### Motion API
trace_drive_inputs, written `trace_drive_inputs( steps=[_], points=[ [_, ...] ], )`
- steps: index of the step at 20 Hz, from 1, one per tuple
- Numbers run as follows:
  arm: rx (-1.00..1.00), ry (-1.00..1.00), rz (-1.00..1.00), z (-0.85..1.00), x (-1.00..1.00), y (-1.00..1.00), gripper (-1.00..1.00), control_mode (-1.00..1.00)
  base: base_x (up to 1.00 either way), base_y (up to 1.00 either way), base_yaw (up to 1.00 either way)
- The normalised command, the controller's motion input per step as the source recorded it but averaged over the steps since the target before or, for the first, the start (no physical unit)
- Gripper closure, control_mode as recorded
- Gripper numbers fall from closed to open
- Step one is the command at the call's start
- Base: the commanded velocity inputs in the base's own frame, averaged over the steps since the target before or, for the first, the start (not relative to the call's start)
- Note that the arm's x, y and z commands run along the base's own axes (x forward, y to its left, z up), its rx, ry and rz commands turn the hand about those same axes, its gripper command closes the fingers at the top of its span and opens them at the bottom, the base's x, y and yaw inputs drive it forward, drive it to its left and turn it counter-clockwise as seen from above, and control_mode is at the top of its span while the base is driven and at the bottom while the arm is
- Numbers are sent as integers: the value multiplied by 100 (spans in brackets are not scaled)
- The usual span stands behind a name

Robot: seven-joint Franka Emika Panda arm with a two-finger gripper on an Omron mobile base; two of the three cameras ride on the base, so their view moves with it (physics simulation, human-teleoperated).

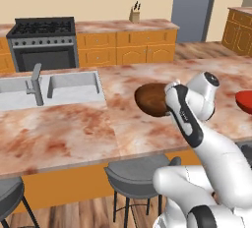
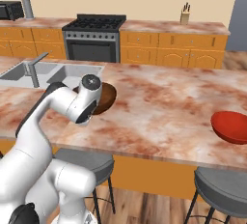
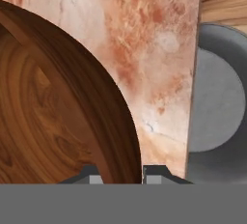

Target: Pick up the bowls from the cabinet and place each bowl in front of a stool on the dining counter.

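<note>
grey stool [image 1: 135, 175] nearest me below the dining counter [image 1: 74, 128] edge, my gripper [image 3: 120, 175] pinched on the rim of the wood-grained brown bowl [image 3: 53, 117], held tilted over the counter right of its sink [image 1: 74, 87], empty inside, glossy red bowl [image 2: 231, 126] resting further right on the marble

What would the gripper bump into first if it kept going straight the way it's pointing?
Probably the dining counter. The gripper is shut on the brown bowl, clamping its rim, and points down at the marble top near the edge above a stool. Depth is unclear.
</note>
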Motion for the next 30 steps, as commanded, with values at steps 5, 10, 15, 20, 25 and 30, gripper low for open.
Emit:
trace_drive_inputs(
  steps=[5,10,15,20,25,30],
  points=[
    [9,18,0,-69,57,6,100,-100,0,0,0],
    [2,6,0,-45,69,13,100,-100,0,0,0],
    [0,0,5,-36,59,14,100,-100,0,0,0],
    [0,0,8,-49,59,33,100,-100,0,0,0],
    [0,6,5,-46,51,40,100,-100,0,0,0],
    [3,12,4,-14,26,18,100,-100,0,0,0]
  ],
)
